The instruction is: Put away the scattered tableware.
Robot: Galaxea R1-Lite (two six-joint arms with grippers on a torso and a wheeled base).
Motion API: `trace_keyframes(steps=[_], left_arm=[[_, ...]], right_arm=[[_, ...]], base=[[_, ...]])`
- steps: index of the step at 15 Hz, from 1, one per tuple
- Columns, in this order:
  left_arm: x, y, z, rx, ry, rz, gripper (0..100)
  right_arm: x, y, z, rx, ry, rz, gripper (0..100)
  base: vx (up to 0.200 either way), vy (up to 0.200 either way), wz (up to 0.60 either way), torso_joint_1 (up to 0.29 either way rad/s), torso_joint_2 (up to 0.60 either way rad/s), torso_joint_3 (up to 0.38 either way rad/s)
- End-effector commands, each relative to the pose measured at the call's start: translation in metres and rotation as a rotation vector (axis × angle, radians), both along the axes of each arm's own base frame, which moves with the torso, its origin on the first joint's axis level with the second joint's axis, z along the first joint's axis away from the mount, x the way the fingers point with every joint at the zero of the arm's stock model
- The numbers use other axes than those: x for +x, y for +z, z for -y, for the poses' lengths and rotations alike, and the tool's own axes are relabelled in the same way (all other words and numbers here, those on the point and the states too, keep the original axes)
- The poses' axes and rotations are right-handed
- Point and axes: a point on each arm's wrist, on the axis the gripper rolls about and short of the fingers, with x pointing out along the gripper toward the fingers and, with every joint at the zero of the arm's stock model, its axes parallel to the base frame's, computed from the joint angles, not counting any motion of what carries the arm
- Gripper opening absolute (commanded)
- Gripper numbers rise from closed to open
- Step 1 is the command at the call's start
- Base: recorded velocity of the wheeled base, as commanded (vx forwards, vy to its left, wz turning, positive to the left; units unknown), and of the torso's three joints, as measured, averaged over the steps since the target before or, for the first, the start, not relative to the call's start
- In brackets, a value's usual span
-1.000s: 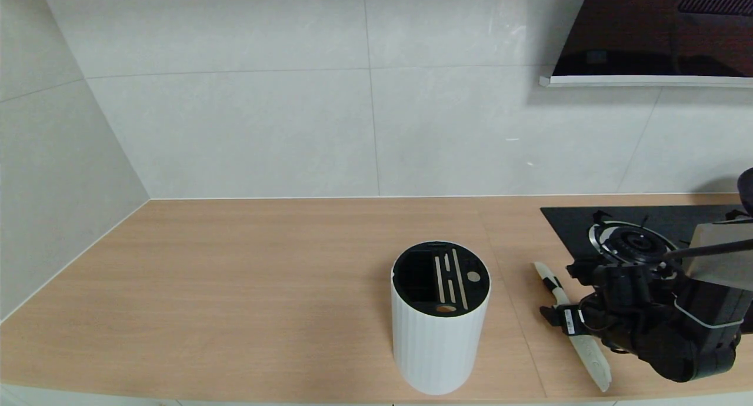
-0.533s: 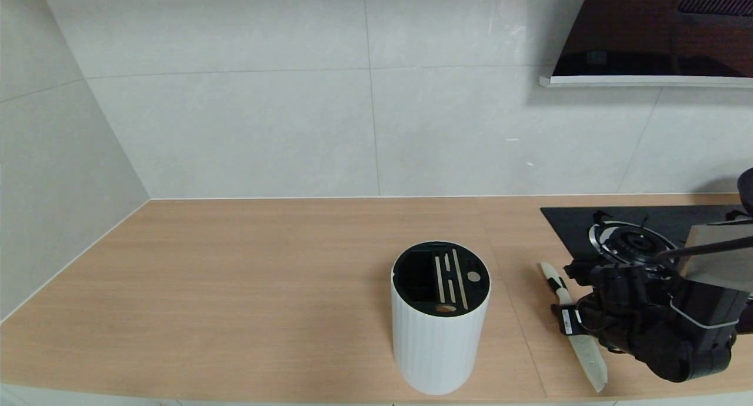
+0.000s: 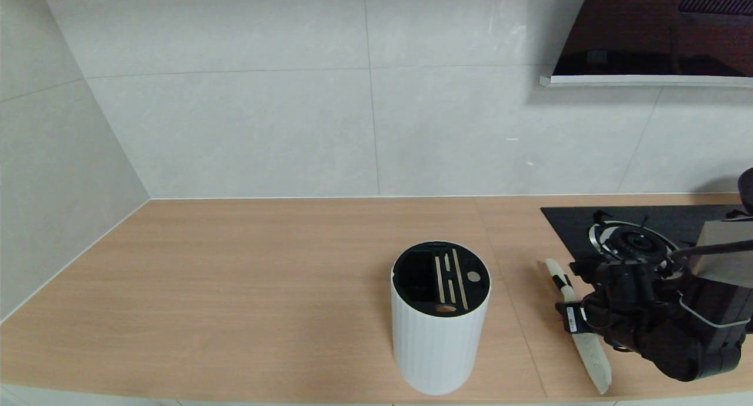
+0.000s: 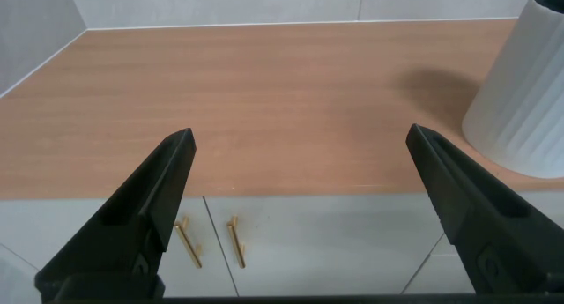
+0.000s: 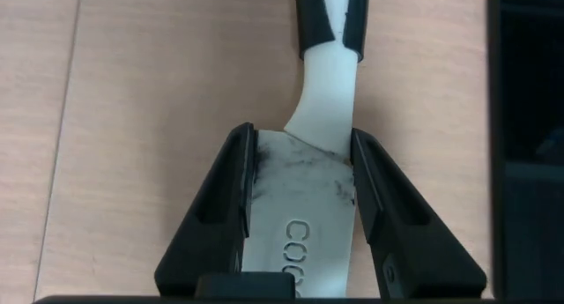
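A white knife (image 3: 593, 354) with a black-banded handle (image 3: 559, 279) lies slanted over the wooden counter (image 3: 265, 288), close to the front right edge. My right gripper (image 3: 579, 323) is shut on it. In the right wrist view the two black fingers (image 5: 229, 198) clamp the flat white blade (image 5: 304, 194) just below the handle (image 5: 330, 13). A white ribbed cylindrical holder (image 3: 438, 329) with a black slotted top stands left of the knife. My left gripper (image 4: 300, 145) is open, off the counter's front edge, with the holder (image 4: 520, 92) off to one side.
A black gas hob with a burner (image 3: 632, 241) sits right behind the right gripper. A dark range hood (image 3: 659, 35) hangs above it. Tiled walls close the back and left. Cabinet doors with gold handles (image 4: 238, 242) show below the counter edge.
My right gripper and the knife in it have shifted slightly to the right; the handle end now sits closer to the hob. The holder has stayed put.
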Motion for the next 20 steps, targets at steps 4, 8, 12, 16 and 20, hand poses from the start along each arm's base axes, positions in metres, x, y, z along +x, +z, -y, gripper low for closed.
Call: trace_keyframes(steps=[4, 8, 12, 16, 20], left_arm=[[0.0, 0.0, 0.0, 0.014, -0.003, 0.001, 100], [-0.009, 0.049, 0.004, 0.022, -0.218, 0.048, 100], [0.046, 0.149, 0.009, -0.006, -0.414, -0.126, 100], [0.145, 0.216, 0.034, -0.132, -0.62, -0.219, 100], [0.209, 0.194, 0.103, -0.323, -0.84, -0.304, 100]], right_arm=[[-0.027, 0.088, -0.003, 0.035, 0.023, 0.247, 0], [-0.045, 0.148, -0.02, 0.067, 0.091, 0.378, 0], [-0.041, 0.209, -0.046, 0.1, 0.17, 0.454, 0], [-0.045, 0.236, -0.082, 0.188, 0.27, 0.523, 0], [-0.054, 0.239, -0.099, 0.274, 0.31, 0.52, 0]], base=[[0.0, 0.0, 0.0, 0.0, 0.0, 0.0], [0.0, 0.0, 0.0, 0.0, 0.0, 0.0], [0.0, 0.0, 0.0, 0.0, 0.0, 0.0], [0.0, 0.0, 0.0, 0.0, 0.0, 0.0], [0.0, 0.0, 0.0, 0.0, 0.0, 0.0]])
